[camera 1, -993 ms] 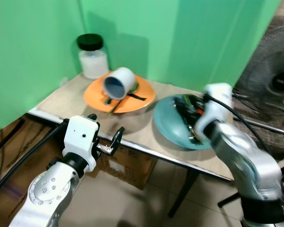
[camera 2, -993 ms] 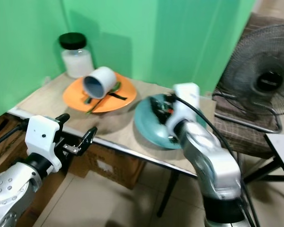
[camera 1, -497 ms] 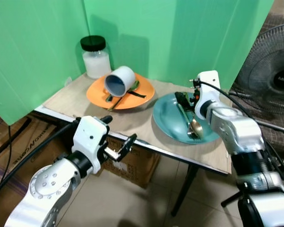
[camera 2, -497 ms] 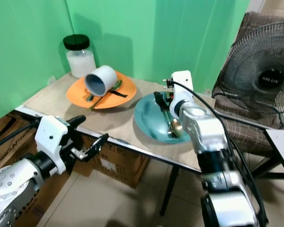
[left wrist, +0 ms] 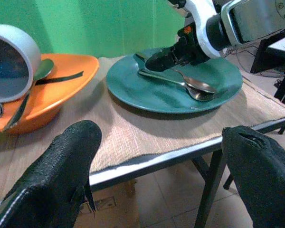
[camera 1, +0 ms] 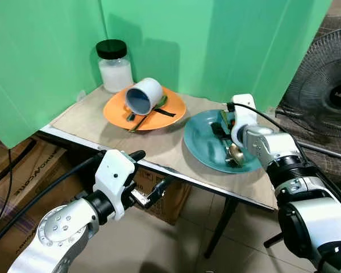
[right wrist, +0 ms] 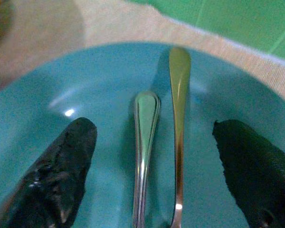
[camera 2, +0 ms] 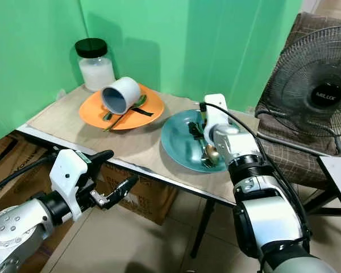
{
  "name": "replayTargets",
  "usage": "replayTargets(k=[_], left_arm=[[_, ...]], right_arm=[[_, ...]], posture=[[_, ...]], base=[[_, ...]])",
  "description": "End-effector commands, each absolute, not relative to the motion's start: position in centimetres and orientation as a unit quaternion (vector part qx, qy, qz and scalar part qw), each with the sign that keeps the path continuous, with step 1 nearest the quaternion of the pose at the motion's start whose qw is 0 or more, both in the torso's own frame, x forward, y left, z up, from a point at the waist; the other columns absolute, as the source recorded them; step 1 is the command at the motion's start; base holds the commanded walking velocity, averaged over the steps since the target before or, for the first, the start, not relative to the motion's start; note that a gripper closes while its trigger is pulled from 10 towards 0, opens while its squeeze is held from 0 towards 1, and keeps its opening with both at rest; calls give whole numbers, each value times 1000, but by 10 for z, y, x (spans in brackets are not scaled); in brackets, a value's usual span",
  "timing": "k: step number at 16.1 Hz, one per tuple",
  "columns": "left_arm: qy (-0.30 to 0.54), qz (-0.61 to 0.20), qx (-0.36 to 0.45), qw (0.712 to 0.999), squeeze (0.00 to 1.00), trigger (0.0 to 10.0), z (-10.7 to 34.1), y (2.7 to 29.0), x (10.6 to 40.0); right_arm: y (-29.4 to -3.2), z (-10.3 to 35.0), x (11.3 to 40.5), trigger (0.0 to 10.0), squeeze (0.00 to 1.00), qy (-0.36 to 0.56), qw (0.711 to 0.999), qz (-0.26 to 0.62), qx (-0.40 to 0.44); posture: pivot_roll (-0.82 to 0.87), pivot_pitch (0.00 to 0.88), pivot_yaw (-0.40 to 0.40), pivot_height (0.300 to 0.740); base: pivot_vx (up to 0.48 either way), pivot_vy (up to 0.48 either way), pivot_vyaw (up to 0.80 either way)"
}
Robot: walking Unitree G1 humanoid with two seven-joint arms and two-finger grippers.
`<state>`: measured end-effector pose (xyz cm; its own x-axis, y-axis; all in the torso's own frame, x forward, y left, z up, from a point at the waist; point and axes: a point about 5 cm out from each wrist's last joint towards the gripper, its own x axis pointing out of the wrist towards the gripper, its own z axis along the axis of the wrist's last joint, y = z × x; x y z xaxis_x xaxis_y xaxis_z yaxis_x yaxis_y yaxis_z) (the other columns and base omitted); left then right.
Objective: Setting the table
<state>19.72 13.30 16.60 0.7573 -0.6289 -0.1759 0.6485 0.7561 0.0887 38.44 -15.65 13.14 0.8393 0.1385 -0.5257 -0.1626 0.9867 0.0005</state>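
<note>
Lowered since earlier: right tool (right wrist: 149,142), wide, straddling two spoon handles (right wrist: 145,142) in teal plate (camera 1: 202,145), centre-right, for pickup. Left tool (left wrist: 156,175) wide, idle just off near bench (camera 1: 102,125) edge.

Table (camera 1: 176,151) (woven mat on top) carries orange plate (camera 1: 115,116), teal plate (camera 1: 200,142), jar (camera 1: 115,67)

Fan (camera 2: 324,96) cut by pic edge; cutlery (camera 1: 137,118) on orange plate (camera 1: 170,116) partly under tipped mug (camera 1: 142,96).
</note>
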Motion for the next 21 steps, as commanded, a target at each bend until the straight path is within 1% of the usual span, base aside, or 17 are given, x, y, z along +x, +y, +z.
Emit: replayTargets(k=[1,2,6,9,12,17,19,20,21], left_arm=[[61,-349,73,932,0,10000,168,131,195],[62,-349,72,932,0,10000,168,131,194],[63,-352,70,931,0,10000,167,130,194],[64,-356,69,930,0,10000,166,129,193],[67,-357,69,929,0,10000,165,129,193],[71,-360,69,928,0,10000,164,129,192],[70,-360,69,928,0,10000,164,129,192],[70,-359,69,928,0,10000,164,129,192],[71,-360,70,928,0,10000,164,129,193]], right_arm=[[-157,135,387,1255,0,268,960,76,4],[-159,132,387,0,0,273,959,74,25],[-163,128,388,0,0,276,957,66,62],[-165,132,392,0,0,262,959,53,90],[-167,130,392,0,0,265,959,49,84],[-170,122,388,0,0,280,958,46,51],[-171,120,387,824,0,283,957,42,53],[-171,119,387,706,0,285,956,41,53],[-171,118,387,196,0,288,955,40,56]], posture=[[-59,23,-19,740],[-62,22,-18,740],[-63,21,-17,740],[-63,25,-15,740],[-60,25,-18,740],[-60,31,-19,740],[-60,30,-20,740],[-60,29,-20,740],[-61,27,-20,740]], base=[[0,0,0],[0,0,0],[0,0,0],[0,0,0],[0,0,0],[0,0,0],[0,0,0],[0,0,0],[0,0,0]])
